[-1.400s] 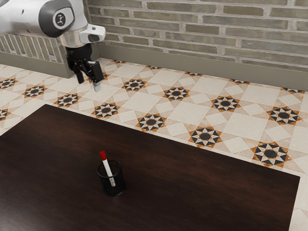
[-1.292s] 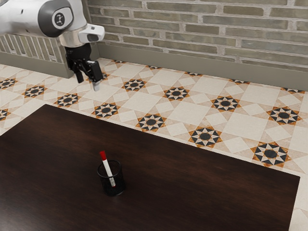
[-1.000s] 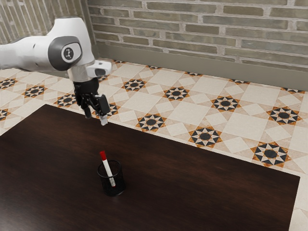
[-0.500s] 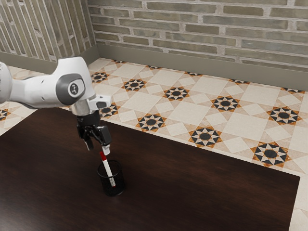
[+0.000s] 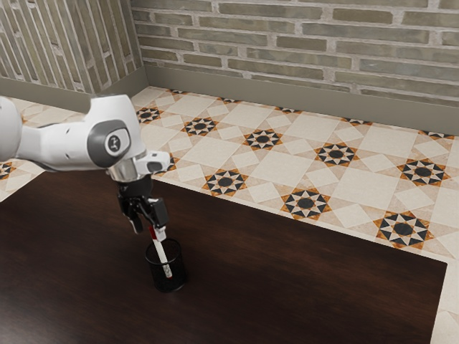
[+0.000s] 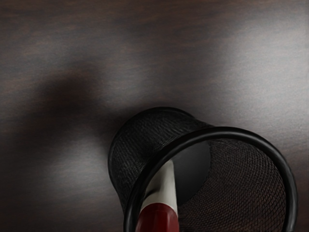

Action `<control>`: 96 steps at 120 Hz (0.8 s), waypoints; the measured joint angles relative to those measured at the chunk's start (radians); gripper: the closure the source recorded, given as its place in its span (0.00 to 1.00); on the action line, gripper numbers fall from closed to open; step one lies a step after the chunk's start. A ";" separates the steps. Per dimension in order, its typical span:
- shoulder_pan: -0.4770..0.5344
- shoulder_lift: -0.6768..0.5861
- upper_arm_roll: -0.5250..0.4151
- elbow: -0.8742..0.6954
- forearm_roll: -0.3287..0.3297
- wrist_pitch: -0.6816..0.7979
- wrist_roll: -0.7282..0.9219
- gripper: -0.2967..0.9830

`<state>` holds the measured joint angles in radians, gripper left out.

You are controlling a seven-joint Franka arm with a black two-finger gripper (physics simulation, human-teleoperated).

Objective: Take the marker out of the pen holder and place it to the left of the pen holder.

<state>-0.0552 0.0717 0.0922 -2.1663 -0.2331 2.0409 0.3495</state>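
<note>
The marker (image 5: 161, 252) is in the pen holder (image 5: 176, 278), leaning, with its red cap (image 6: 158, 220) uppermost and its white barrel (image 6: 167, 186) running down inside the black mesh. The cap stands above the rim (image 6: 288, 181), tilted toward the exterior view's left, while the lower end sits deeper in the holder, toward the exterior view's right. The pen holder stands upright on the dark wooden table (image 5: 308, 287), in from the long far edge and well apart from the corner at the exterior view's right.

The black gripper (image 5: 149, 231) is just over the holder, pointing down, at the side of the rim where the cap sticks out. Its jaws are spread, one to each side of the cap as the exterior view has it. Whether either one touches the cap is hard to make out, since the nearer tip overlaps it there, but they do not look closed on it. The white arm (image 5: 64, 147) reaches in from the exterior view's left, above the table's far edge. Beyond that edge lie a patterned tile floor (image 5: 240, 158) and a brick wall (image 5: 301, 44).
</note>
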 joint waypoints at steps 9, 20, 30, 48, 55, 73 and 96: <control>-0.001 -0.004 -0.002 -0.001 0.001 0.002 0.000 0.41; 0.000 -0.009 -0.008 0.001 0.002 0.003 0.001 0.59; -0.001 -0.012 -0.010 0.001 0.003 0.003 0.001 0.69; -0.002 -0.016 -0.011 0.001 0.005 0.004 0.000 0.78; -0.001 -0.019 -0.011 0.001 0.008 0.004 -0.001 0.79; -0.003 -0.083 -0.009 0.004 0.016 -0.008 -0.008 0.82; -0.001 -0.233 0.009 0.094 0.060 -0.121 -0.014 0.84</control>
<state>-0.0563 -0.1608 0.1013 -2.0724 -0.1734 1.9202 0.3354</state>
